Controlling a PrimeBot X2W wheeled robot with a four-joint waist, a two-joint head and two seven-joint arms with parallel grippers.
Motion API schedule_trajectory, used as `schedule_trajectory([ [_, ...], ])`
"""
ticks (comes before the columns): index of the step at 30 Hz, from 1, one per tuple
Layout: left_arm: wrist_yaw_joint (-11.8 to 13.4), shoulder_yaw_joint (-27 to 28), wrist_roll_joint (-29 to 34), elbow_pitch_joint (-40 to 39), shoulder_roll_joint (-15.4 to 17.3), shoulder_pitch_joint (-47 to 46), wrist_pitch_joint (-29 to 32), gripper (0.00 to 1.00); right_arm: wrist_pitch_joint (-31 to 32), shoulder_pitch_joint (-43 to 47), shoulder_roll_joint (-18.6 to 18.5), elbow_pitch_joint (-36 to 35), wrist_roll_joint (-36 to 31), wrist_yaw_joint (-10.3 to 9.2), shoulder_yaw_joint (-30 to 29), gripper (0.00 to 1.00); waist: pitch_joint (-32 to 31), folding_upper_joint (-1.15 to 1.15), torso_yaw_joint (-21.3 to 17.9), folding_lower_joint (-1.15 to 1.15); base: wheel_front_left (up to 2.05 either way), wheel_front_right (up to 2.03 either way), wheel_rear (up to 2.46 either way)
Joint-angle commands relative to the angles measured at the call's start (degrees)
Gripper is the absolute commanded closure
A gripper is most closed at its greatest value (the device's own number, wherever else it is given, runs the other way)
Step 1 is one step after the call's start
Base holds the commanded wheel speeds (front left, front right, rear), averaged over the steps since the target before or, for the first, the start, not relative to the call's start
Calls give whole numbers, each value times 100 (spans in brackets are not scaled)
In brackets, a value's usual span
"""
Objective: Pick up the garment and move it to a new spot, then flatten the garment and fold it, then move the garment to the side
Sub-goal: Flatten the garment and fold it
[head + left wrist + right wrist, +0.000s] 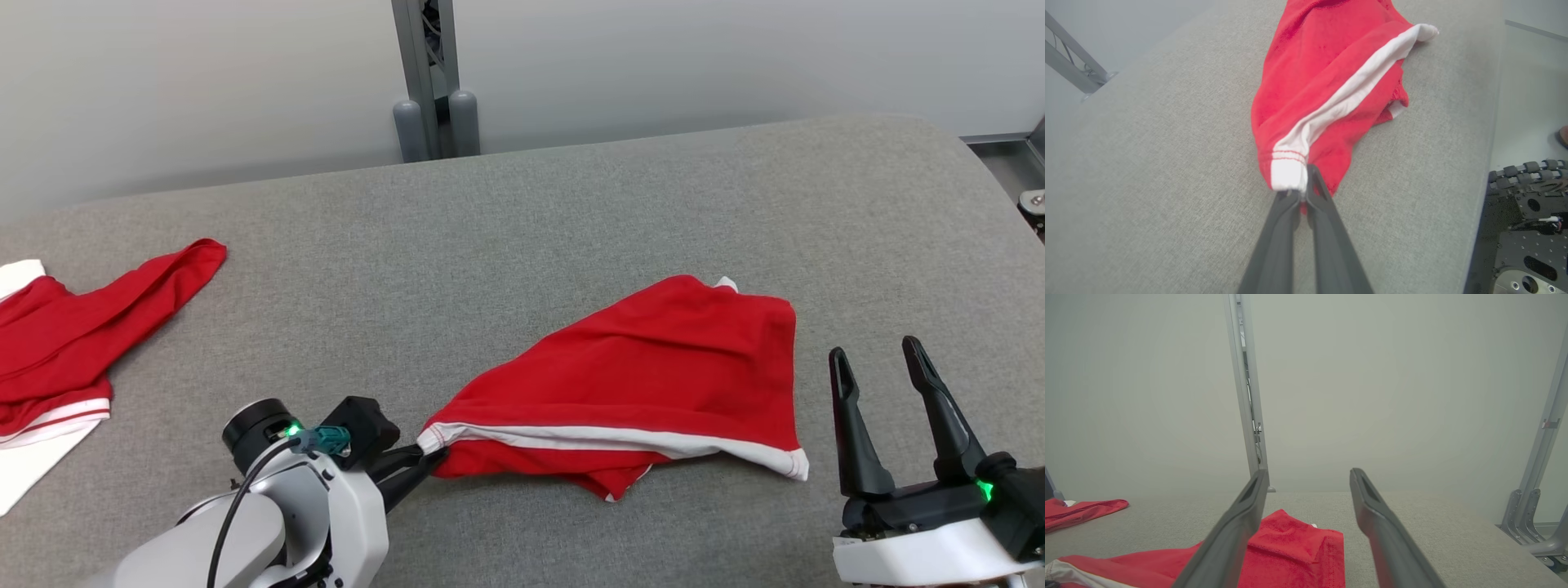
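Our left gripper (429,459) clenches the white-banded corner of the crumpled red cloth garment (645,371), whose long axis stretches from that grip towards our right gripper (878,353). That one, spread and empty, hangs just beside the cloth's far end.

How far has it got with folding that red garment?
Nothing looks finished. The left gripper is shut on the white-trimmed corner of the red garment, which lies crumpled on the grey table. The right gripper hangs open beside it. Flattening, folding and moving aside remain.
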Motion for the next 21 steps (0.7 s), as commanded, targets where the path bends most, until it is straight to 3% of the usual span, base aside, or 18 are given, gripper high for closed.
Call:
schedule_trajectory([
  [1,28,3,6,78,15,0,-2,100,-8,8,-26,12,-31,1,1,0,-25,0,6,0,0,0,0],
  [2,37,12,-63,148,-18,66,-2,100,-8,27,-26,23,-35,1,4,0,-54,0,8,0,0,0,0],
  [3,61,32,-142,219,-44,135,7,76,-8,45,-26,35,-38,1,13,0,-88,0,8,0,0,0,0],
  [4,89,46,-212,294,-57,189,24,29,-8,66,-26,47,-44,1,28,0,-121,0,4,0,0,0,0],
  [5,120,66,-278,345,-68,232,28,0,-8,87,-26,60,-48,1,34,0,-158,0,3,0,0,0,0],
  [8,214,197,-537,424,-106,430,-73,0,-8,139,-26,74,-66,1,70,0,-299,0,0,0,0,0,0],
  [12,521,396,-814,389,6,771,-250,0,-8,231,-26,88,-106,1,112,0,-522,0,22,0,0,0,0],
  [16,1174,872,-1090,102,93,1242,-942,0,-8,323,-27,60,-134,1,122,0,-716,0,134,0,0,0,0],
  [21,1837,1719,-1464,-103,-226,1810,-1516,0,-8,369,-26,95,-144,1,171,0,-868,0,297,0,0,0,0],
])
